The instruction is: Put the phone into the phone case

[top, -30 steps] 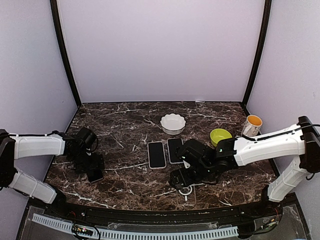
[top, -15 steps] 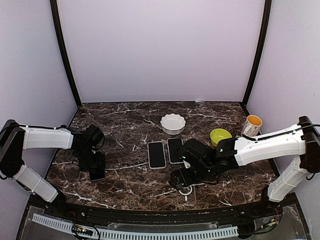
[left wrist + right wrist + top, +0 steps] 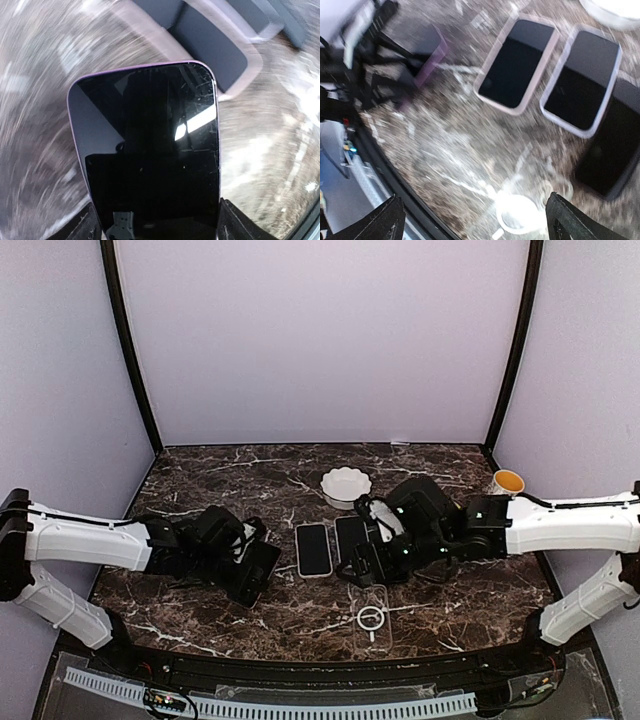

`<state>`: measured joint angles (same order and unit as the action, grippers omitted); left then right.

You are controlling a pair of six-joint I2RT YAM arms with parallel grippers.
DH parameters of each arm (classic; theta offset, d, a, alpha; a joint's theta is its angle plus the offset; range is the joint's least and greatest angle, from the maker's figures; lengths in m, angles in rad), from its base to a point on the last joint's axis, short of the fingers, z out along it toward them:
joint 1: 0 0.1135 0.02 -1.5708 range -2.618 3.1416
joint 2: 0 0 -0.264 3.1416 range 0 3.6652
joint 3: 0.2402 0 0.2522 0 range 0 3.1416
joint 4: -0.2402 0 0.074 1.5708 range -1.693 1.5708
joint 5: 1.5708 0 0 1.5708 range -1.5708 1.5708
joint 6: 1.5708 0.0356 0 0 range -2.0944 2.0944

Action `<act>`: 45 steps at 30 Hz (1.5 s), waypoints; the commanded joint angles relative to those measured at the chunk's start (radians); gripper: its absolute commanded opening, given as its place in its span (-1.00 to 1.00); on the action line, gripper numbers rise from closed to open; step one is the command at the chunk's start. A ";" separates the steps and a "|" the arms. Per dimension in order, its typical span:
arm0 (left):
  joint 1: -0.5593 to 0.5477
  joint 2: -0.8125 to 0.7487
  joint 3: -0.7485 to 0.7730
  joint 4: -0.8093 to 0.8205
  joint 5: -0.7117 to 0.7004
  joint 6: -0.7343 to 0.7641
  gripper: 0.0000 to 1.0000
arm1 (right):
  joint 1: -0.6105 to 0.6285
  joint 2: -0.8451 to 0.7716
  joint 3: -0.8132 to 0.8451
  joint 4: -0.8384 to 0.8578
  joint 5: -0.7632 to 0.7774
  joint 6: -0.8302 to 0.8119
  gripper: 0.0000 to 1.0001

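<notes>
The phone (image 3: pixel 150 150) has a black screen and a lilac edge. My left gripper (image 3: pixel 157 227) is shut on its lower end, one finger on each long side. From above, the phone (image 3: pixel 258 575) hangs tilted over the table, left of centre, in the left gripper (image 3: pixel 250 572). The clear phone case (image 3: pixel 372 618) with a white ring lies flat near the front edge, and it also shows blurred as the phone case (image 3: pixel 520 212). My right gripper (image 3: pixel 365 562) hovers open just behind the case; the right gripper (image 3: pixel 474 212) has nothing between its fingers.
Two cased phones (image 3: pixel 313 549) (image 3: pixel 350 538) lie side by side at the centre. A flat black object (image 3: pixel 612 150) lies beside them. A white bowl (image 3: pixel 345 486) sits behind, and a mug (image 3: pixel 507 483) stands at the far right.
My left gripper closed on the phone at the table's left and carried it right toward the centre. My right gripper moved back off the clear case toward the cased phones.
</notes>
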<state>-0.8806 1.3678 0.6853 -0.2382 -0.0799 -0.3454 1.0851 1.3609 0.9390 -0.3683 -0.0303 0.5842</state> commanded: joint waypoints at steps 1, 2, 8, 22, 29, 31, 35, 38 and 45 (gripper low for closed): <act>-0.109 -0.059 -0.061 0.309 -0.061 0.256 -0.19 | -0.077 0.045 0.023 0.179 -0.169 -0.110 0.97; -0.147 -0.076 -0.075 0.369 -0.070 0.285 -0.19 | -0.094 0.066 0.039 0.194 -0.195 -0.116 0.97; -0.254 -0.122 -0.123 0.586 -0.151 0.552 -0.18 | -0.116 0.200 0.149 0.266 -0.350 -0.157 0.92; -0.277 -0.096 -0.097 0.648 -0.194 0.723 -0.18 | -0.109 0.286 0.213 0.223 -0.426 -0.128 -0.92; -0.274 -0.220 -0.031 0.536 -0.142 0.603 0.94 | -0.155 0.047 0.185 0.135 -0.364 -0.324 -1.00; -0.266 -0.276 -0.014 0.528 -0.024 0.554 0.97 | -0.176 -0.065 0.146 0.174 -0.413 -0.393 -1.00; -0.228 -0.325 0.038 0.572 0.180 0.436 0.97 | -0.196 -0.302 0.030 0.409 -0.459 -0.424 -1.00; -0.214 -0.295 0.097 0.670 0.329 0.376 0.87 | -0.197 -0.430 -0.078 0.683 -0.444 -0.362 -1.00; -0.213 -0.129 0.226 1.050 0.463 0.158 0.55 | -0.197 -0.490 -0.128 0.931 -0.447 -0.289 -1.00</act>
<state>-1.0958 1.1690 0.8368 0.5522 0.2443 -0.0238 0.8883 0.8635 0.8219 0.3260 -0.4683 0.2562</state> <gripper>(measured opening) 0.794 0.069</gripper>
